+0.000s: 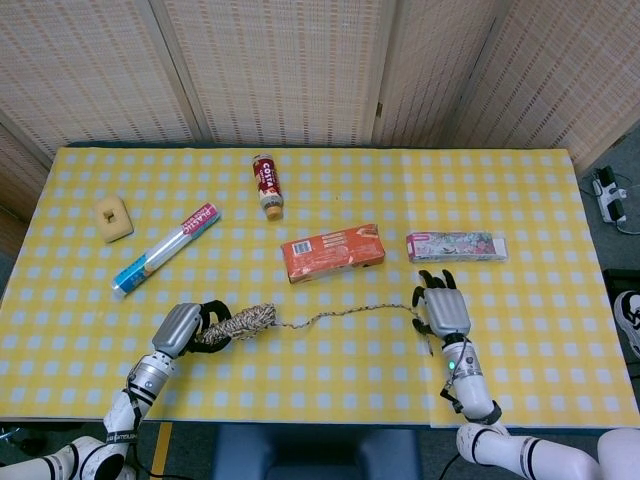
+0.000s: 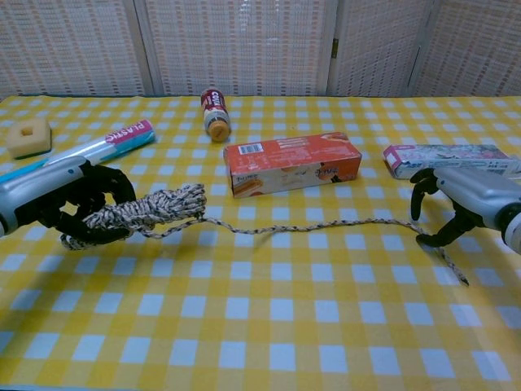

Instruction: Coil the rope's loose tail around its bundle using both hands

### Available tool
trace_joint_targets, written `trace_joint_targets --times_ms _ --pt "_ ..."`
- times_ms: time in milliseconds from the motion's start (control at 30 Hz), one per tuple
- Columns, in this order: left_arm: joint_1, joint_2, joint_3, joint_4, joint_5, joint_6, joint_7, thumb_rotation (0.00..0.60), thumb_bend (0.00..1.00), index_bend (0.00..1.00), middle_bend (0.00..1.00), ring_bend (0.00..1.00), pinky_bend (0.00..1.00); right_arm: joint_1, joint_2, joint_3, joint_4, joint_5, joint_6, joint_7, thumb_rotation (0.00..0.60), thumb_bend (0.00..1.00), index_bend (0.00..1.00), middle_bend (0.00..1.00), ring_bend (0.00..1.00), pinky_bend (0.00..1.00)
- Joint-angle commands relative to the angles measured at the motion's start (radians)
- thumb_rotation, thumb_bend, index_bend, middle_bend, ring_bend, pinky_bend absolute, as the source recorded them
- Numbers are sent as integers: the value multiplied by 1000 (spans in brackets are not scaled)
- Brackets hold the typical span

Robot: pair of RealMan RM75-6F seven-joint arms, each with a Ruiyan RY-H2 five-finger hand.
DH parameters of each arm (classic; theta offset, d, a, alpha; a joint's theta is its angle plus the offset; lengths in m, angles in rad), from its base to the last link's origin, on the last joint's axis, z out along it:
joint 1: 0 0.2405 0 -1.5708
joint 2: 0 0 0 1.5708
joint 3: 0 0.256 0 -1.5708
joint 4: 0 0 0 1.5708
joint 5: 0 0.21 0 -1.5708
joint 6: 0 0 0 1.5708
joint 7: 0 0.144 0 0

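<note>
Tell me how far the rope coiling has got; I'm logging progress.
Done: the left hand grips the rope bundle, and the right hand's thumb presses on the loose tail near its end. In hand: the tail runs nearly straight across the table between them. Left: all the coiling; no turn of the tail lies around the bundle yet.

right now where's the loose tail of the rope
In the chest view the loose tail stretches across the table in front of the orange box, from the bundle in the left hand to the right hand.

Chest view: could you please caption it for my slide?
Left hand grips the rope bundle; right hand holds its tail stretched out.
</note>
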Motion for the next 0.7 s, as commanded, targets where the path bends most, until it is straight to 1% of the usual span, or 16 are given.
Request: trace_joint_targets --times_ms 33,267,467,700 --pt "0 0 0 1 -1 -1 0 600 596 756 753 735 813 0 -2 -2 6 -1 -2 2 600 337 540 161 203 19" --pt "2 -1 0 5 -4 -3 -3 600 597 756 753 734 813 -1 -3 -3 20 7 -13 10 600 343 540 161 201 20" --pt "4 -4 -1 11 -6 -3 -6 600 597 756 753 734 813 1 -5 -3 25 8 -18 15 600 400 558 164 202 20" --pt "5 -3 -2 14 -7 -3 -10 600 596 756 753 734 813 3 -6 -1 34 20 -30 16 600 412 558 164 201 19"
